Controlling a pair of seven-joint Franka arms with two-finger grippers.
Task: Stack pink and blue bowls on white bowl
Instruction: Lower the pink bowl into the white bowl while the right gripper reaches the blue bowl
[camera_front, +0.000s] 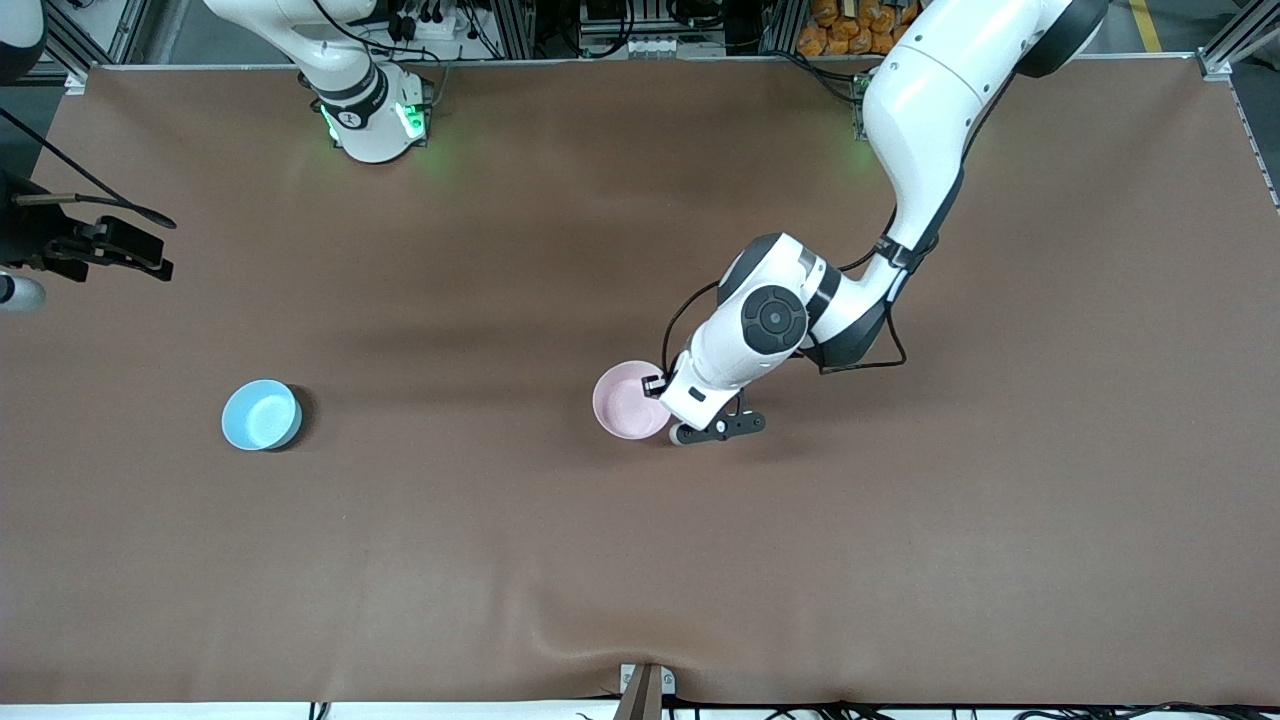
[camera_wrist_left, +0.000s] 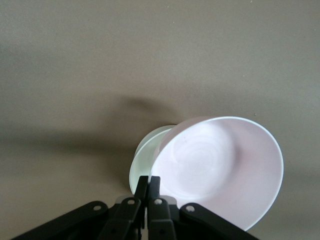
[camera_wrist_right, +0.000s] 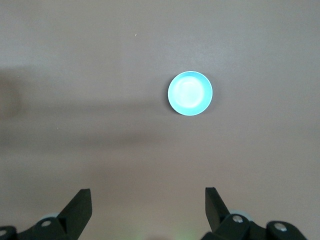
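My left gripper (camera_front: 658, 386) is shut on the rim of the pale pink bowl (camera_front: 625, 400) at the table's middle. In the left wrist view the shut gripper (camera_wrist_left: 149, 179) holds the pink bowl (camera_wrist_left: 220, 165) tilted over the white bowl (camera_wrist_left: 147, 150). Only part of the white bowl's rim and wall shows; I cannot tell if the two touch. In the front view the white bowl is hidden under the pink one. The light blue bowl (camera_front: 260, 414) stands alone toward the right arm's end. My right gripper (camera_wrist_right: 147, 200) is open and empty, high above the table, with the blue bowl (camera_wrist_right: 190, 93) far below.
The brown table cover (camera_front: 640, 560) is bare around the bowls. The right arm's hand (camera_front: 110, 245) shows at the table's edge at the right arm's end, moving. A small clamp (camera_front: 645, 690) sits at the table edge nearest the front camera.
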